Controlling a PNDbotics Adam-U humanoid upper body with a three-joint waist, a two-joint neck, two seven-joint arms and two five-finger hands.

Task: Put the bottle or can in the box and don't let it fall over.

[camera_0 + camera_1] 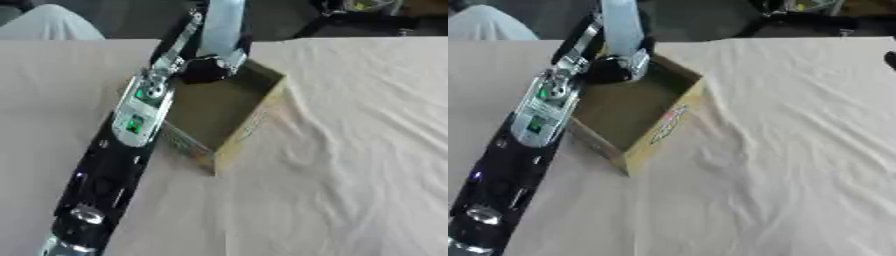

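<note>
A wrinkled cream cloth (350,150) covered the table, beyond whose far edge lay a dark grey floor (131,20) and black equipment (798,20), evenly lit.

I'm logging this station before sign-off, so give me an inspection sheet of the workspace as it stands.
Surface: table under a wrinkled cream cloth.
Job's things: open cardboard box; pale blue bottle upright over its far corner.
Clutter: nothing seen.
Hands: left hand curled round the bottle's base; right hand barely in view at the right edge.
Cables: nothing seen on the table.
Surroundings: dark equipment beyond the far edge.
</note>
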